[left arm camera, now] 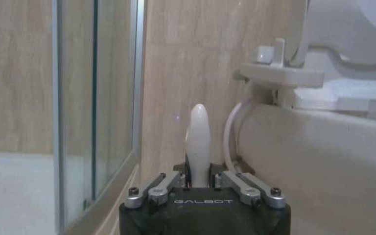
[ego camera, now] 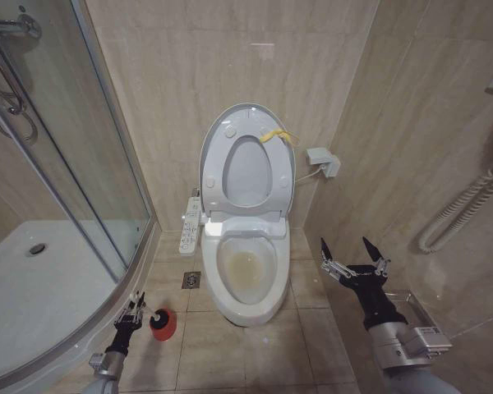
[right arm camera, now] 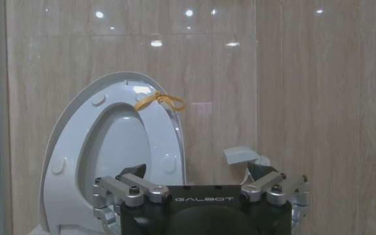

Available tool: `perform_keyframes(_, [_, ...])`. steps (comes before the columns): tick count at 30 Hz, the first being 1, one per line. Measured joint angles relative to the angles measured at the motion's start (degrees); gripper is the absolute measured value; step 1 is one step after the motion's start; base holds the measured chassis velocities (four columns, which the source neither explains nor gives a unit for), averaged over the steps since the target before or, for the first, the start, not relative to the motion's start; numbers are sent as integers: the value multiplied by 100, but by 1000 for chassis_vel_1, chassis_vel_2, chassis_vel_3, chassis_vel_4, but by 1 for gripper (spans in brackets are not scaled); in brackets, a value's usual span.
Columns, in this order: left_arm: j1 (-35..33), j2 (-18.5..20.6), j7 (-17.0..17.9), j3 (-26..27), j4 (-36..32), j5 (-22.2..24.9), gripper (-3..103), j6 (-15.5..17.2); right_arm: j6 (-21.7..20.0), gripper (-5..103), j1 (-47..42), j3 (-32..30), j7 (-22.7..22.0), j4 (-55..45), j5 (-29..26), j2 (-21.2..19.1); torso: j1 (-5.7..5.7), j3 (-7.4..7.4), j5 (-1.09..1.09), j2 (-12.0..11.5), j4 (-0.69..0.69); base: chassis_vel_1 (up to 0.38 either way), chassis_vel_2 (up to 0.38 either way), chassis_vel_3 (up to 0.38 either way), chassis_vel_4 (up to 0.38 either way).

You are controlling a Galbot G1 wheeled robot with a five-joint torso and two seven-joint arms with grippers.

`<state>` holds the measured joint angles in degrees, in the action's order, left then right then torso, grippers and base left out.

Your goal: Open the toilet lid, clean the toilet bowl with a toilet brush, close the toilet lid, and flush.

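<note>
Toilet lid (ego camera: 222, 135): raised, standing upright against the wall behind the toilet, with the seat ring (ego camera: 248, 168) lifted against it; a yellow strap (ego camera: 278, 135) hangs at its upper rim.
Toilet bowl (ego camera: 246, 275): open on the floor, centre of the head view, with a yellowish stain on its inner surface.
Toilet brush (left arm camera: 197, 144): its white handle stands upright between the fingers of the left claw; the bristle head sits down in the red cup holder (ego camera: 163, 323), as far as the head view lets me tell.
Left claw (ego camera: 135, 308): low on the left, just beside the red cup holder, between the shower tray (ego camera: 33, 295) and the toilet; narrow, closed round the brush handle.
Right claw (ego camera: 353, 254): held up to the right of the bowl, near the side wall, well apart from the toilet; wide, both fingers spread and gripping nothing.
Control panel (ego camera: 191, 226): fixed along the toilet's left side, beside the bowl.
Floor drain (ego camera: 191, 281): set in the tiles between the bowl and the shower tray.
</note>
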<state>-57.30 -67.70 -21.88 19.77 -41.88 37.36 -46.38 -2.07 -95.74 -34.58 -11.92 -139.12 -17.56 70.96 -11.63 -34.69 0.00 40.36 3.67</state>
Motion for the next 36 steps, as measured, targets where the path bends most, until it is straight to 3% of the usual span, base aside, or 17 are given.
perform_keyframes(7, [-37, -78, 119, -31, 45, 16, 19, 155, 0, 100, 0, 0, 0, 0, 0, 0, 0, 0, 0, 0, 0, 0, 0, 0, 0])
perform_keyframes(14, [-13, -75, 467, -98, -36, 107, 19, 454, 0, 100, 0, 0, 0, 0, 0, 0, 0, 0, 1, 0, 0, 0, 0, 0, 0])
perform_keyframes(30, [200, -147, 376, -350, -171, 327, 19, 906, 0, 100, 0, 0, 0, 0, 0, 0, 0, 0, -1, 0, 0, 0, 0, 0, 0])
perform_keyframes(36, [144, -100, 520, -328, -315, 124, 19, 1062, 0, 100, 0, 0, 0, 0, 0, 0, 0, 0, -1, 0, 1, 0, 0, 0, 0])
